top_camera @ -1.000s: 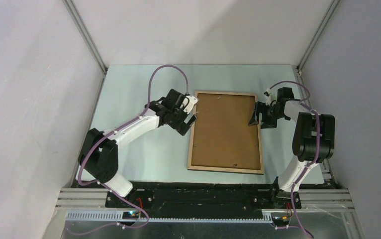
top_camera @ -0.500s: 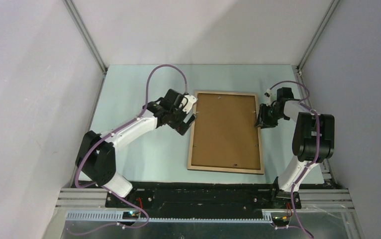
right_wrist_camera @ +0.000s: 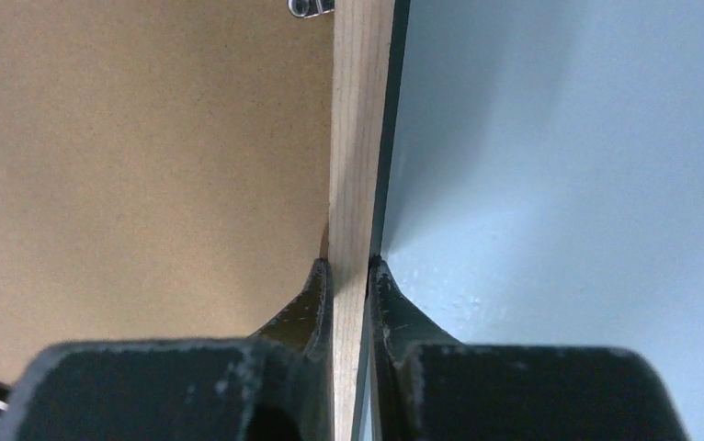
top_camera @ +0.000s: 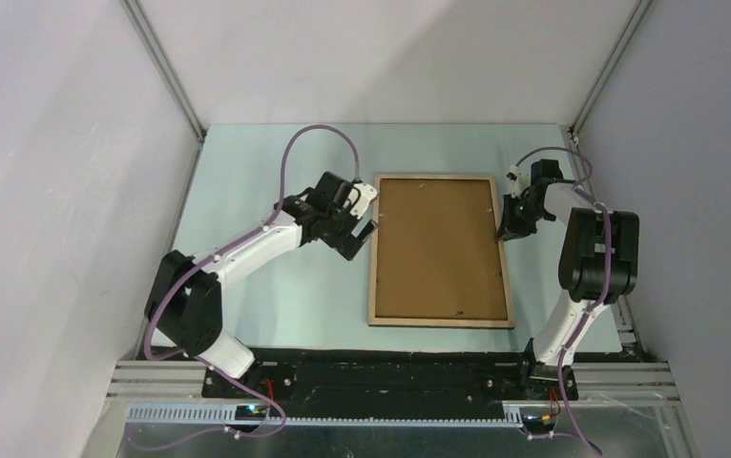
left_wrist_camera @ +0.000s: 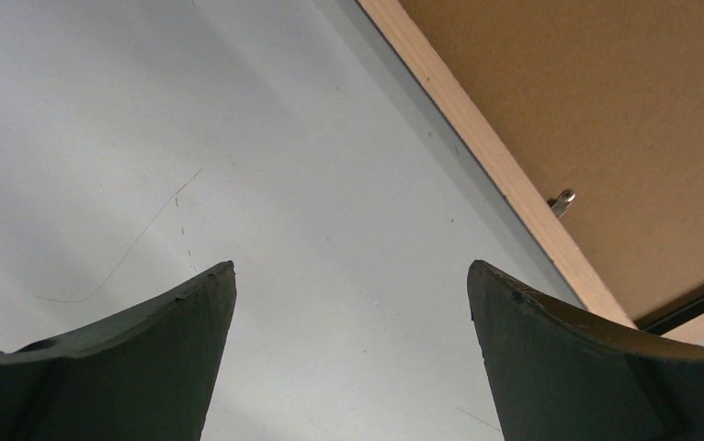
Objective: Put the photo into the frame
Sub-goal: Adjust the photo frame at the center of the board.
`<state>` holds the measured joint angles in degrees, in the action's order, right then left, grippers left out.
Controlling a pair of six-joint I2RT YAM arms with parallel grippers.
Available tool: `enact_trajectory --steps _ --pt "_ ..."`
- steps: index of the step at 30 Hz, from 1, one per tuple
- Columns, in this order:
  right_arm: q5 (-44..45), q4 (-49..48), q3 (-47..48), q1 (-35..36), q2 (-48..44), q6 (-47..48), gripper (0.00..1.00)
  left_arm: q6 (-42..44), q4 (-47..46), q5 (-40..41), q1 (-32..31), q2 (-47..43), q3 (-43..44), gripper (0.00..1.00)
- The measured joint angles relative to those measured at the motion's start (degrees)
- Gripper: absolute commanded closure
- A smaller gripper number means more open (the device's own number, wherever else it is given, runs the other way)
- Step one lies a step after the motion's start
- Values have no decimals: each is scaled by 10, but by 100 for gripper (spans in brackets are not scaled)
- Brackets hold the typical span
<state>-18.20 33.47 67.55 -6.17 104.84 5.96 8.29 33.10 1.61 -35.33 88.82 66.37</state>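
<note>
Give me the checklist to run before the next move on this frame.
1. Jaws of the right gripper clamped on the right rail of the frame: ok.
2. The left gripper open, holding nothing: ok.
3. The frame lying back side up: ok.
4. The backing panel out of the frame: not ok, it sits inside.
5. The turn clip released: cannot tell.
6. The photo within reach: cannot tell, none in view.
</note>
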Motion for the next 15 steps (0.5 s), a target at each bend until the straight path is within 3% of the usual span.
enact_trajectory --steps 15 --pt "24 92 220 30 139 136 100 13 -4 1 1 -16 -18 1"
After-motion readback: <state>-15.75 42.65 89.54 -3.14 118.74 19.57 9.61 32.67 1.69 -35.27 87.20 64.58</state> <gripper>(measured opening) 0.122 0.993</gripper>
